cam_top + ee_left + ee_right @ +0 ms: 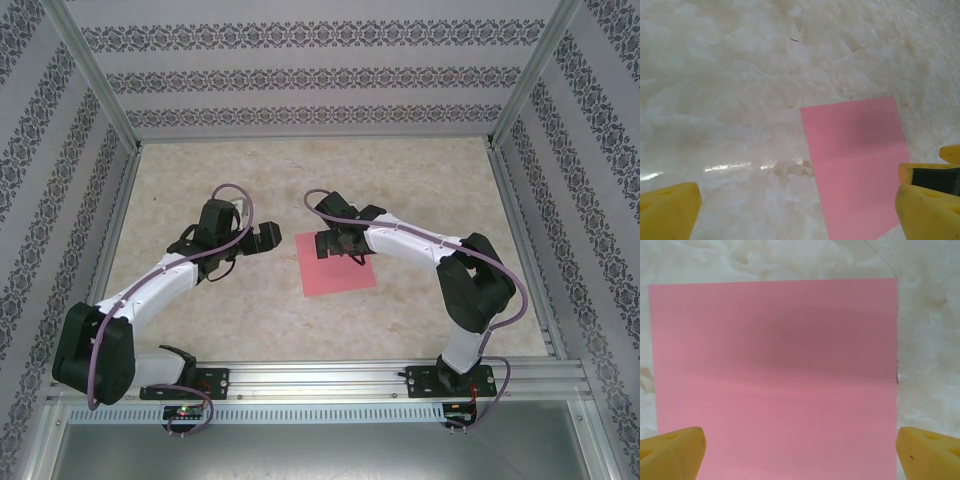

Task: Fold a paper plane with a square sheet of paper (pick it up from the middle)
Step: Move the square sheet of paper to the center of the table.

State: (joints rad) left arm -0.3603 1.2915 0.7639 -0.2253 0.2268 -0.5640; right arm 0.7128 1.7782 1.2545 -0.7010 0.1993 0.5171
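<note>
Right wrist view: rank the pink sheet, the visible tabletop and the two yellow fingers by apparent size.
1. the square sheet of paper
2. the tabletop, what shows of it
3. the two fingers, alike; nearness to the lens enlarges them

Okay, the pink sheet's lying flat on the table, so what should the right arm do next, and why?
Probably lower the right gripper straight down onto the square sheet of paper. Its jaws stand open over the sheet, gripping nothing, and the sheet lies flat on the table, so contact likely comes before any pinch.
</note>
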